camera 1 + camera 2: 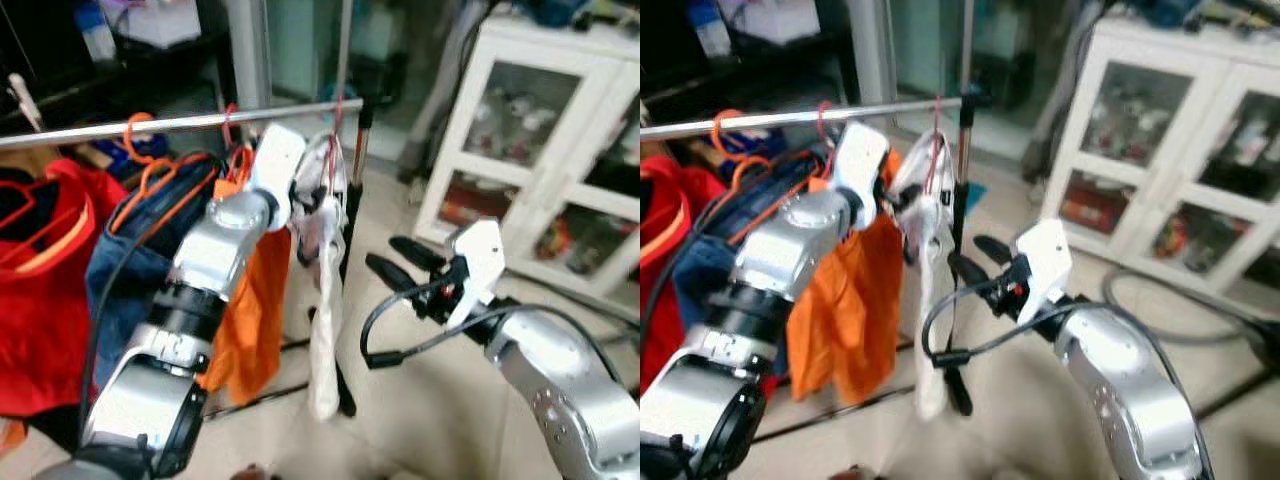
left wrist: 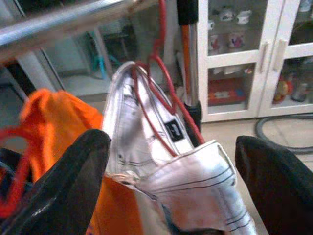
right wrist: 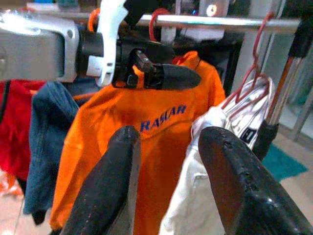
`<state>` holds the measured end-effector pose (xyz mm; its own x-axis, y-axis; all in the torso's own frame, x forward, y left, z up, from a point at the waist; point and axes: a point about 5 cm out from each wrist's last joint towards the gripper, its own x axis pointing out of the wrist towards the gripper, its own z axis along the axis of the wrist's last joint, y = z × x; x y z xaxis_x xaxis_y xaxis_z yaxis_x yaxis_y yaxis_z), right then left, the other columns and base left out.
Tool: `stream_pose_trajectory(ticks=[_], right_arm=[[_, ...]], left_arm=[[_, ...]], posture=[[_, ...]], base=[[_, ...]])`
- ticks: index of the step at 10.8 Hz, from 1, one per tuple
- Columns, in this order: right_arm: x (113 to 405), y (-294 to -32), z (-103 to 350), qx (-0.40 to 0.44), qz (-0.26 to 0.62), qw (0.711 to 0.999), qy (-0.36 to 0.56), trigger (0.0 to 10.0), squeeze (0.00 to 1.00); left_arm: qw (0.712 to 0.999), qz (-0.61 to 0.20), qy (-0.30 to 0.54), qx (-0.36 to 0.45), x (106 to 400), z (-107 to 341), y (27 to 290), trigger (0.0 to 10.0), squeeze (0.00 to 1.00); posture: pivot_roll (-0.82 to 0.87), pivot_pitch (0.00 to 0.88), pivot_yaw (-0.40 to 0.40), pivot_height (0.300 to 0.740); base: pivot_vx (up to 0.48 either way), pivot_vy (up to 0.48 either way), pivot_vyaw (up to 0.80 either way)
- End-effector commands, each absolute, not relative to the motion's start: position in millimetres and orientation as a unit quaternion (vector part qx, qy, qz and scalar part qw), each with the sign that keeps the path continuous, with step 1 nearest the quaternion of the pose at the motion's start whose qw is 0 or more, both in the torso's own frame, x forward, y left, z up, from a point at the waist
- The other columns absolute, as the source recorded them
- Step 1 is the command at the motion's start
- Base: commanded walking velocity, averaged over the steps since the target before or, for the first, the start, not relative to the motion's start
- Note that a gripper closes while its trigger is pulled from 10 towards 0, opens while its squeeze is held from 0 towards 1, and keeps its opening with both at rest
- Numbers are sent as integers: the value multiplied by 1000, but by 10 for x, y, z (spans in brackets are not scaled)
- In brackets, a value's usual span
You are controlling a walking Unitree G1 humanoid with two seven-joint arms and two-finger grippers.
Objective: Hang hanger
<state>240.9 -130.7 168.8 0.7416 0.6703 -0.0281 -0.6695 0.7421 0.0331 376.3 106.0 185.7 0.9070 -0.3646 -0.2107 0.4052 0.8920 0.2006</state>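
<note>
A red hanger [image 2: 161,98] carrying a white striped garment [image 1: 325,300] hangs by its hook [image 1: 336,120] from the metal rail [image 1: 150,127], close to the rack's upright post [image 1: 352,200]. My left gripper [image 1: 310,205] is raised to the garment's upper part. Its black fingers [image 2: 73,186] stand wide apart on either side of the cloth, open and not pinching it. My right gripper [image 1: 395,258] hovers lower and to the right of the garment, open and empty, pointing toward the rack. In the right wrist view its fingers [image 3: 107,186] frame the clothes.
An orange shirt [image 1: 255,310], blue jeans [image 1: 125,270] and a red garment [image 1: 45,290] hang to the left on the same rail. A white glass-door cabinet [image 1: 540,150] stands at the right. A grey hose [image 1: 1160,310] lies on the floor by it.
</note>
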Motion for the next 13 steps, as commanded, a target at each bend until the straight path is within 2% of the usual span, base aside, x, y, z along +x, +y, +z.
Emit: stream_pose_trajectory(ticks=[1, 2, 4, 6, 9, 10, 11, 13], right_arm=[[2463, -1373, 1778, -2, 303, 953, -17, 10000, 0], [2519, -1412, 1724, 33, 218, 975, -10, 10000, 0], [2473, -1391, 1570, 61, 136, 989, 4, 10000, 0], [2529, -1319, 1621, 76, 105, 991, -8, 10000, 0], [2593, -1330, 1562, 72, 82, 994, 0, 10000, 0], [2585, -1360, 1522, 58, 82, 995, 6, 10000, 867], [2586, -1399, 1511, 60, 82, 995, 7, 10000, 1000], [2589, -1423, 1488, 58, 73, 995, 20, 10000, 1000]], left_arm=[[978, -183, -10, 103, 3691, 2021, 1129, 10000, 0], [986, -151, -21, 69, 3493, 1868, 1331, 10000, 0], [994, -74, -44, 67, 3062, 1643, 1640, 10000, 0], [990, -52, -82, 99, 2770, 1773, 1707, 10000, 0], [993, -64, -43, 91, 2583, 1634, 1607, 10000, 0], [990, -85, -39, 108, 2611, 1614, 1543, 10000, 0], [990, -85, -42, 104, 2643, 1682, 1534, 10000, 0], [990, -77, -38, 108, 2636, 1686, 1576, 10000, 0]], posture=[[-167, 0, 44, 740], [-177, 0, 62, 740], [-162, 0, 48, 740], [-143, 0, 39, 740], [-115, 0, 19, 740], [-116, 0, 22, 740], [-116, 0, 31, 740], [-117, 0, 38, 740]], base=[[0, 0, 0], [0, 0, 0], [0, 0, 0], [0, 0, 0], [0, 0, 0], [0, 0, 0], [0, 0, 0], [0, 0, 0]])
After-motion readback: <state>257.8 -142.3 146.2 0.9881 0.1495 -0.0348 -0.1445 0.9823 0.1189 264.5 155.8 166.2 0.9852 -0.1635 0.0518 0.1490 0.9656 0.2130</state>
